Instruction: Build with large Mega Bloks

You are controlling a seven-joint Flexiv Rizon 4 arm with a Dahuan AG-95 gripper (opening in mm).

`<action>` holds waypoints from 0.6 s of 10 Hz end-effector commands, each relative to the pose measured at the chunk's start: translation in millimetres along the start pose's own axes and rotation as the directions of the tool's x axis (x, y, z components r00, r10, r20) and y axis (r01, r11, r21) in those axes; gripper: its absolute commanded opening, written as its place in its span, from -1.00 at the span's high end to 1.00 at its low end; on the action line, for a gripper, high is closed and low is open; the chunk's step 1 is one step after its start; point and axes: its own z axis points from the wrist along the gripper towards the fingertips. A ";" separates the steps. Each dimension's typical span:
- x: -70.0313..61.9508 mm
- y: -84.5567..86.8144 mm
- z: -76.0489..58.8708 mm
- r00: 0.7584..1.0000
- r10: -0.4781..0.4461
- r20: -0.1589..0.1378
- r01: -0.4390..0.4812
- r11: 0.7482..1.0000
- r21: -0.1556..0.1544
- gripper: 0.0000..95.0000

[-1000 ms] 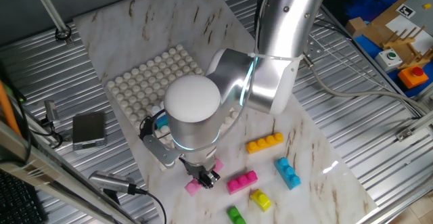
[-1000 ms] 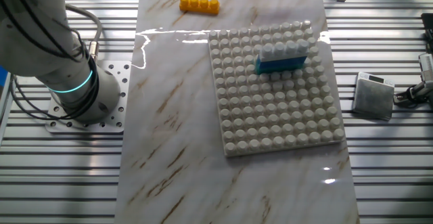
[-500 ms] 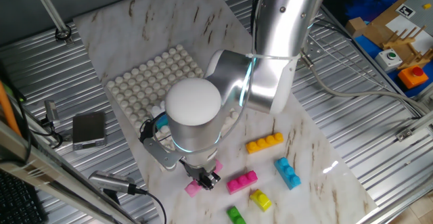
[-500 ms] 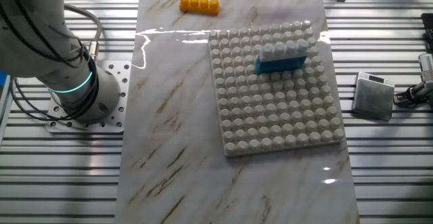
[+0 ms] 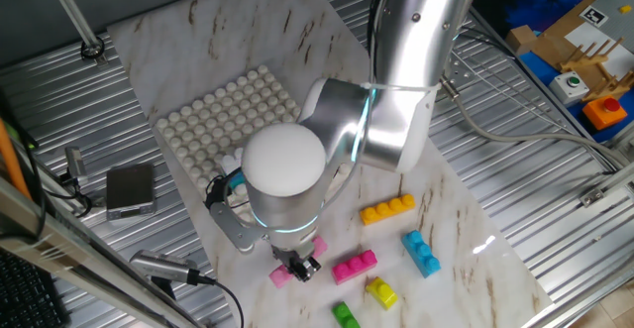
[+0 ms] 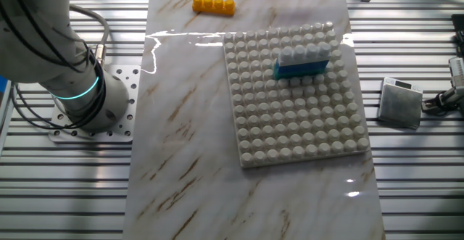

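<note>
My gripper (image 5: 300, 265) is over a pale pink brick (image 5: 282, 275) near the table's front edge. Its dark fingertips (image 5: 309, 264) sit right at the brick, and the arm's round wrist hides the jaws, so I cannot tell whether they hold it. To the right lie a magenta brick (image 5: 355, 266), a yellow bar (image 5: 387, 209), a blue brick (image 5: 421, 253), a small yellow brick (image 5: 381, 291) and a green one (image 5: 345, 315). On the white baseplate (image 6: 297, 117) a white bar sits on a blue bar (image 6: 304, 60). The gripper is outside the other fixed view.
A small grey box (image 5: 130, 189) with cables lies left of the marble board on the ribbed metal table. The robot's base (image 6: 80, 95) stands beside the board. Orange and blue fixtures (image 5: 580, 60) crowd the far right corner.
The wrist and gripper have hardly moved. The bricks and the baseplate have not moved.
</note>
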 end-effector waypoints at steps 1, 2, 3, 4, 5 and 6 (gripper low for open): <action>8.1 -25.9 -9.2 1.000 -0.020 0.008 0.021 1.000 -0.009 1.00; 13.5 -47.4 -16.2 1.000 -0.025 0.012 0.025 1.000 -0.010 1.00; 18.9 -70.0 -23.1 1.000 -0.027 0.009 0.027 1.000 -0.006 1.00; 23.0 -85.4 -27.1 0.999 -0.035 0.008 0.035 0.999 -0.007 1.00; 28.5 -104.2 -32.3 0.998 -0.055 0.010 0.055 0.998 -0.008 1.00; 34.4 -118.2 -37.8 0.997 -0.071 0.009 0.071 0.997 -0.007 1.00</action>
